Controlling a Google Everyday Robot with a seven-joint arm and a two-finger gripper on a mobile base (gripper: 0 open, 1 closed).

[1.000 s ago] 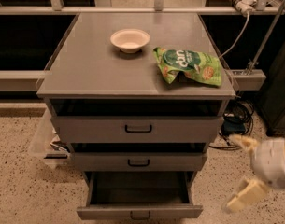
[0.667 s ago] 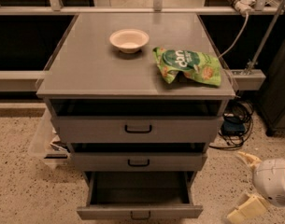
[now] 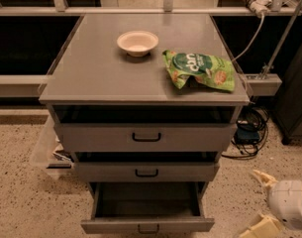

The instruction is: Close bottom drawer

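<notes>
The grey cabinet (image 3: 91,90) has three drawers. The bottom drawer (image 3: 147,225) stands pulled out toward me, its empty inside showing, with a slim front and a small black bar handle (image 3: 148,228) at the lower edge of the view. The middle drawer (image 3: 146,172) and the top drawer (image 3: 145,137) sit a little way out. My gripper (image 3: 257,202) is low at the right, beside the open bottom drawer and apart from it. Its two cream fingers (image 3: 263,178) are spread and hold nothing.
A white bowl (image 3: 137,42) and a green snack bag (image 3: 200,69) lie on the cabinet top. Cables and a black box (image 3: 247,133) lie on the speckled floor to the right. A clear bin (image 3: 49,150) sits at the cabinet's left. A dark cabinet (image 3: 294,103) stands at far right.
My gripper has dropped lower and a little to the right in view. The drawers have not moved.
</notes>
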